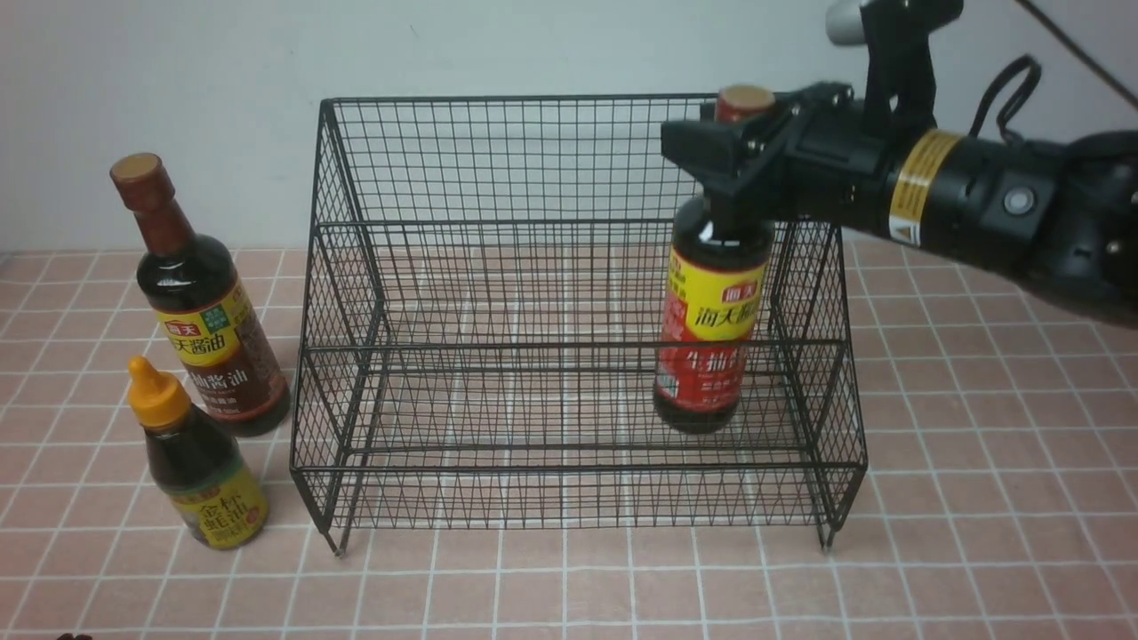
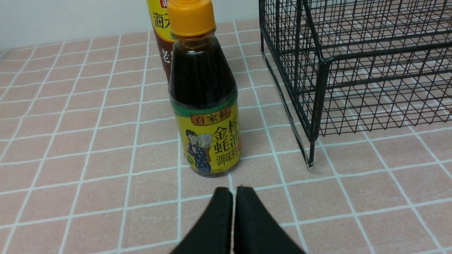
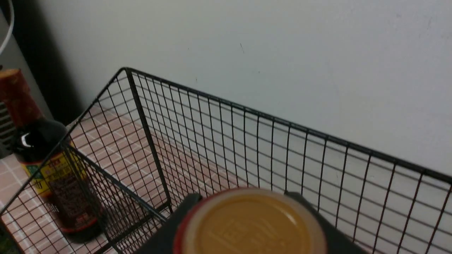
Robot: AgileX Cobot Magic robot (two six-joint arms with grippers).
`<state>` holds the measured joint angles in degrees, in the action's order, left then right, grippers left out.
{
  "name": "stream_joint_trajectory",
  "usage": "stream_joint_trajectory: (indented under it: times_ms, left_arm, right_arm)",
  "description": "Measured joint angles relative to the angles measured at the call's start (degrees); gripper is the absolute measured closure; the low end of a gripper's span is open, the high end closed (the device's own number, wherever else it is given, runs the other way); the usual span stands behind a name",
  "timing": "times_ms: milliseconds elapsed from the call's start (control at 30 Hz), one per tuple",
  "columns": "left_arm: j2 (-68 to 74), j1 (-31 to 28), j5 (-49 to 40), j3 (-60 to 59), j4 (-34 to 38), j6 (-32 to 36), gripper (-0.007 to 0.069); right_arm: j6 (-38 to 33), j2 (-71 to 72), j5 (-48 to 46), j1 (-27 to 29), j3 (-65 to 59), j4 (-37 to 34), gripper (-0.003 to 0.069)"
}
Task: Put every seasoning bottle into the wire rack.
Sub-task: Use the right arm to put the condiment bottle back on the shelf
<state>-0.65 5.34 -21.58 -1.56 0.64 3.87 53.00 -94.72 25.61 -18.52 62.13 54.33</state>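
On a tabletop (image 1: 978, 444) of pink tiles with white grout, set against a plain pale wall (image 1: 178, 89), stands the black wire rack (image 1: 533, 99), stepped in tiers with a tall mesh back and small feet. The right gripper (image 1: 729, 160) pinches the brown-red neck of a tall dark-sauce bottle (image 1: 711, 320) with a yellow-red label, its fingers closed on either side just under the cap. That bottle is upright inside the rack, close to the right side wall, and whether its base rests on a tier cannot be told. A wide stretch of mesh tier runs to its left. Outside, just beside the rack's left wall, stand the other tall bottle (image 1: 209, 338), labelled yellow-brown, and in front of it the short bottle (image 1: 200, 471) with an orange nozzle cap. A strip of bare tile separates the short bottle from the rack's front-left foot. The left gripper (image 2: 233, 193), fingers pressed together, sits low near the short bottle, not touching it.
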Motion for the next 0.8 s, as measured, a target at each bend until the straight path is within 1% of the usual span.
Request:
stream_joint_trajectory:
  times_ms: [600, 700, 800]
  left_arm:
    - [0.0, 0.0, 0.0, 0.0, 0.0, 0.0, 0.0631]
    - [0.0, 0.0, 0.0, 0.0, 0.0, 0.0, 0.0631]
    - [0.0, 0.0, 0.0, 0.0, 0.0, 0.0, 0.0631]
  right_arm:
    - [-1.1, 0.6, 2.5, 0.0, -2.1, -0.5, 0.0390]
    - [-0.5, 0.6, 3.8, 0.0, -2.4, -0.7, 0.0375]
    - [0.1, 1.0, 6.6, 0.0, -2.2, -1.5, 0.0326]
